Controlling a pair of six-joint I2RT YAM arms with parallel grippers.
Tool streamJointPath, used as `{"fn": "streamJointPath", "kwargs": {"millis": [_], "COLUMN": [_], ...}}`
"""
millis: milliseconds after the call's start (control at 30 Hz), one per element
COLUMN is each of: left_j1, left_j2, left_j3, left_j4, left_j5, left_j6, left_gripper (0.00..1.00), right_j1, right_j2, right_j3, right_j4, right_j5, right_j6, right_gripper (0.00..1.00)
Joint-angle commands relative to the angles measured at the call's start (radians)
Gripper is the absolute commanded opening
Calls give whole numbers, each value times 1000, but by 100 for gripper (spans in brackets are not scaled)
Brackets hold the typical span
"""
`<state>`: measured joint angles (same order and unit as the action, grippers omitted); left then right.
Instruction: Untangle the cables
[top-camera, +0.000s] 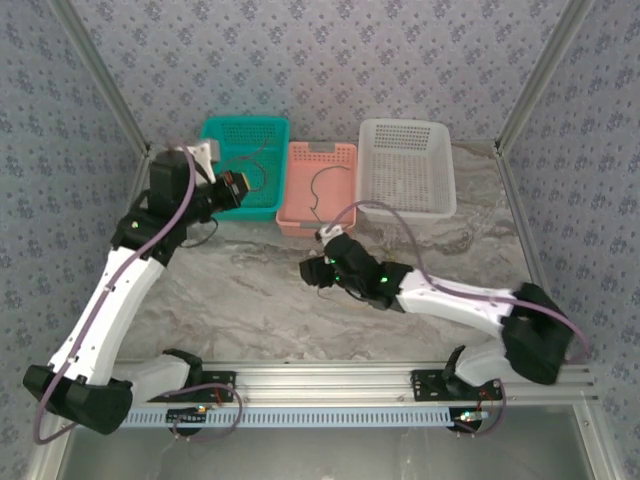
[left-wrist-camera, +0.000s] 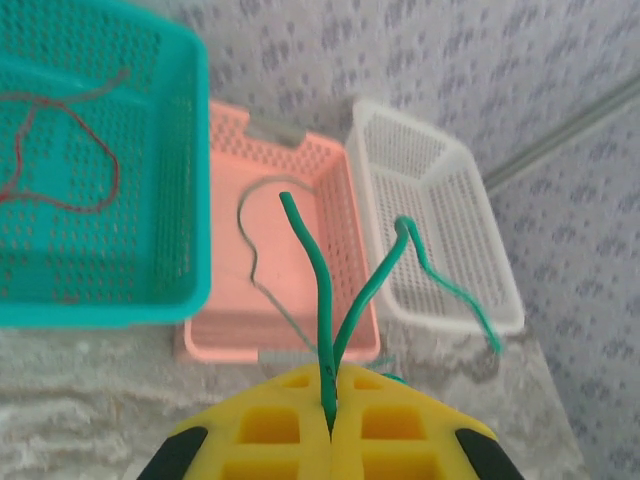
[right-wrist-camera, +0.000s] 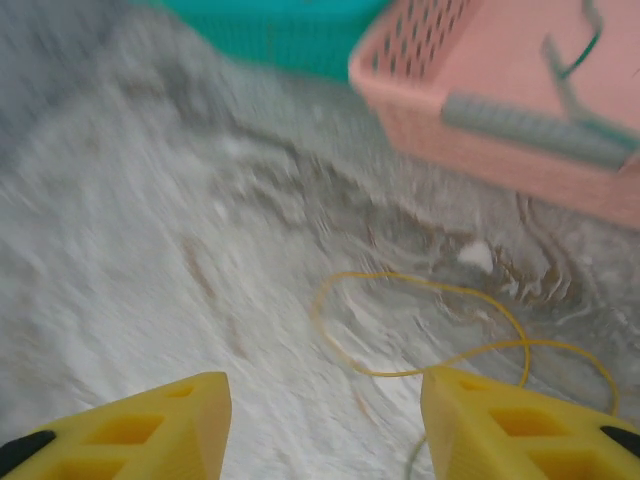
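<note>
**Left hand (left-wrist-camera: 330, 390) clamped on green cable (left-wrist-camera: 322, 300); right hand (right-wrist-camera: 325, 420) open over yellow cable (right-wrist-camera: 420, 290)**

Top view: three baskets stood in a row along the far side of the surface (top-camera: 250, 290). The teal basket (top-camera: 245, 130) was at 11 o'clock, the pink basket (top-camera: 322, 150) at 12 and the white basket (top-camera: 405, 130) at 1. The left hand was raised beside the teal basket's near left corner.

Left wrist view: the fingers were fully closed, with the green cable pinched between them. Two strands rose from the grip in a V. One ran up toward 12 o'clock and ended over the pink basket. The other leaned toward 1 o'clock, bent, and trailed down across the white basket toward 4 o'clock. Whether it touched that basket could not be told.

A red cable (left-wrist-camera: 60, 150) lay looped inside the teal basket. A dark cable (top-camera: 315, 190) curled on the pink basket's floor.

Right wrist view (blurred): the fingers stood well apart with nothing between them, low over the surface. The yellow cable lay there in a loose loop toward 1 o'clock, near the pink basket's near wall. It passed close by the right-side finger; contact could not be judged.
</note>
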<state>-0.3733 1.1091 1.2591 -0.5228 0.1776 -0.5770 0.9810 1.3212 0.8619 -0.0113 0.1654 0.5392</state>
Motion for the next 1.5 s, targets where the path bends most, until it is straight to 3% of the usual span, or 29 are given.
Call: {"fn": "streamJointPath", "kwargs": {"millis": [0,167,433,567,867,933,1100,1367,1467], "left_j1": [-45,-182,-349,-399,-492,-504,-529,-582,-591], "left_j2": [-62,-108,-141,-125,-73,-66,-51,-13,-2], "left_j3": [-115,-240,-334,-339,-337,-345,-341,-341,-346], "left_j4": [138,261,379,406,433,447,460,484,497], "left_j5": [26,-71,-269,-303,-356,-362,-364,-367,-362], "left_j6": [-64,-135,-221,-233,-240,-243,-246,-248,-253], "left_gripper": [0,0,0,0,0,0,0,0,0], "right_j1": [17,11,-6,-8,-21,-23,-51,-121,-140], "right_j2": [-162,-250,-194,-156,-123,-118,-108,-102,-101], "right_j3": [36,42,-17,-20,-11,-1,2,20,8], "right_j4": [-30,63,283,334,388,380,375,347,365], "right_j5": [95,168,191,207,251,256,250,210,191], "right_j6": [194,455,918,1005,1028,1026,1054,1053,1050], "right_gripper": [57,67,73,73,68,66,47,28,11]}}
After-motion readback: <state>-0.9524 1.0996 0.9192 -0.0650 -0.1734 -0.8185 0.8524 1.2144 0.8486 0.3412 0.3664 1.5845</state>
